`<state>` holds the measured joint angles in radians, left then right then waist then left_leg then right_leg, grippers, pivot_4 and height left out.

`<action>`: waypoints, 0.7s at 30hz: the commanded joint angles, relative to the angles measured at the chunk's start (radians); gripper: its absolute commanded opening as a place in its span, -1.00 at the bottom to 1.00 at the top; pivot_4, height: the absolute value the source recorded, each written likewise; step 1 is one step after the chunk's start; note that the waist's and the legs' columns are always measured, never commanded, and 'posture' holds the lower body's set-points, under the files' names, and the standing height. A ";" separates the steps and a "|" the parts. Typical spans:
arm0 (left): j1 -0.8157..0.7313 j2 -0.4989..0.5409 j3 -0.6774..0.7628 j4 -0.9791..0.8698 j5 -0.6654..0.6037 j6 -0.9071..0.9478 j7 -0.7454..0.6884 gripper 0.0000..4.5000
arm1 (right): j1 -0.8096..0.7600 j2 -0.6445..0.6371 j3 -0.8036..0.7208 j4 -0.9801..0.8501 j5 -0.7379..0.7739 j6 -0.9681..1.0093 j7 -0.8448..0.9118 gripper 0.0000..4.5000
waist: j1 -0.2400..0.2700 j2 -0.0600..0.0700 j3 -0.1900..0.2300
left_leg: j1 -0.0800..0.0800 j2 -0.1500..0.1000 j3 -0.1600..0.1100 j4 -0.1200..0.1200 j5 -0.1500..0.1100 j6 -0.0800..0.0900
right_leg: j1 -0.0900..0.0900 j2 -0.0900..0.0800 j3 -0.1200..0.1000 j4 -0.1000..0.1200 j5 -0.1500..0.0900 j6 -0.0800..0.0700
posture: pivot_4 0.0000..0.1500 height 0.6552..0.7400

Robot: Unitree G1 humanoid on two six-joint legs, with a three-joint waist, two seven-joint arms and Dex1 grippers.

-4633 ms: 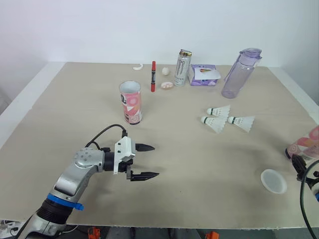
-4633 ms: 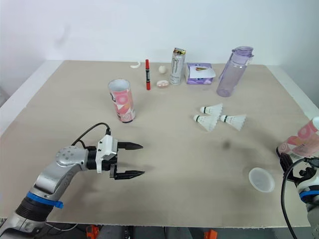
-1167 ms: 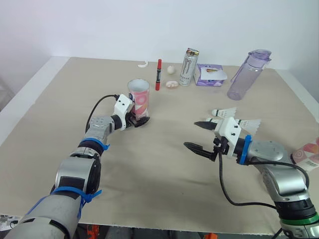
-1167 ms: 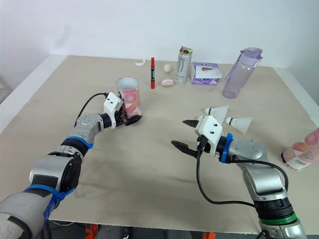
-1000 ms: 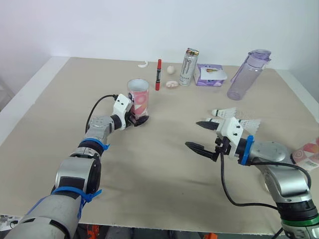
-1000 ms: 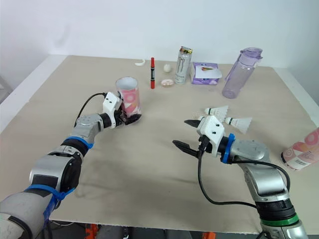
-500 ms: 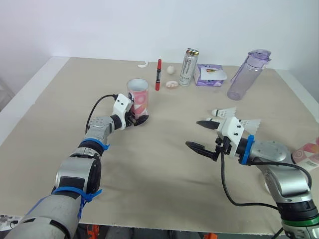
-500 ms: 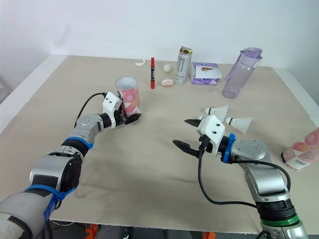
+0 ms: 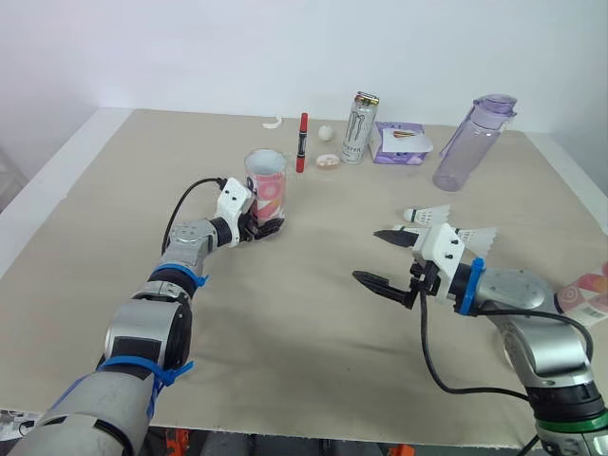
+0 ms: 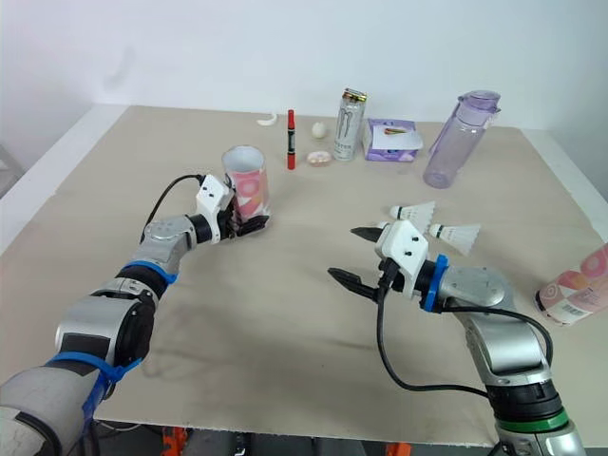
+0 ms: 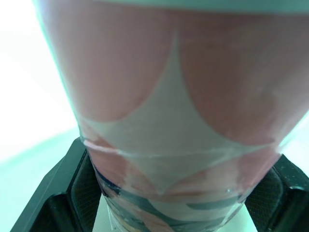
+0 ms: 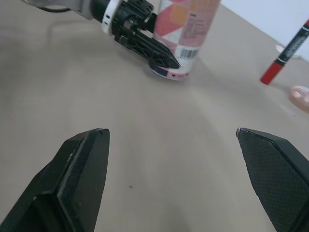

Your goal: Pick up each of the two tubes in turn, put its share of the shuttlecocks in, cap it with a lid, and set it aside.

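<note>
Here the left gripper (image 9: 263, 227) is clamped on the base of the upright pink-and-white patterned cardboard tube (image 9: 268, 185), left of the table's centre. The right gripper (image 9: 367, 256) hangs wide open over the beige table (image 9: 285, 323), near the white feathered shuttlecocks (image 9: 427, 216). A second pink tube (image 10: 573, 283) sits at the right edge.

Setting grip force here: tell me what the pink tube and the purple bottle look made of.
The pink tube: probably cardboard or thin plastic under a smooth printed wrap; opaque patterned wall, barcode. The purple bottle: tinted translucent plastic, smooth; light passes through its wall.
</note>
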<state>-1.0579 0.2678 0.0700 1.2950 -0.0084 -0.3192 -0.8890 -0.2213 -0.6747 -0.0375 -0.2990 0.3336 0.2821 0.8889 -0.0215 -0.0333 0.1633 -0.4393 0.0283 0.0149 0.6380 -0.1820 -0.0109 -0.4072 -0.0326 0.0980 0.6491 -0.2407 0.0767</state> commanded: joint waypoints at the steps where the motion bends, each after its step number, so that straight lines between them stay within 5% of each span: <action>1: 0.037 0.021 -0.048 -0.133 0.001 -0.068 -0.164 0.63 | 0.045 0.007 -0.050 -0.106 0.087 0.003 0.013 1.00 | 0.000 0.000 0.000 | 0.000 0.000 0.000 0.000 0.000 0.000 | 0.000 0.000 0.000 0.000 0.000 0.000 | 1.00 1.00; 10: 0.295 0.110 -0.217 -0.713 -0.020 0.106 -0.420 0.63 | 0.099 -0.005 -0.061 -0.188 0.211 0.019 0.058 1.00 | -0.002 0.001 0.000 | 0.001 0.001 0.000 0.001 0.000 0.000 | 0.000 0.000 0.000 0.001 0.001 -0.001 | 1.00 1.00; 21: 0.385 0.246 -0.364 -1.223 -0.021 0.559 -0.492 0.63 | 0.136 -0.017 -0.021 -0.202 0.229 -0.005 0.145 1.00 | -0.002 0.001 -0.001 | 0.002 0.003 -0.001 0.004 0.000 0.000 | 0.002 0.003 0.000 0.002 0.000 0.000 | 1.00 1.00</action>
<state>-0.6699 0.4920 -0.2741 0.1645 -0.0208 0.1657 -1.3654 -0.0868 -0.6841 -0.0557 -0.4750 0.5551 0.3037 1.0167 -0.0234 -0.0325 0.1628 -0.4376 0.0314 0.0141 0.6418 -0.1816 -0.0110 -0.4058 -0.0300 0.0984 0.6516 -0.2412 0.0770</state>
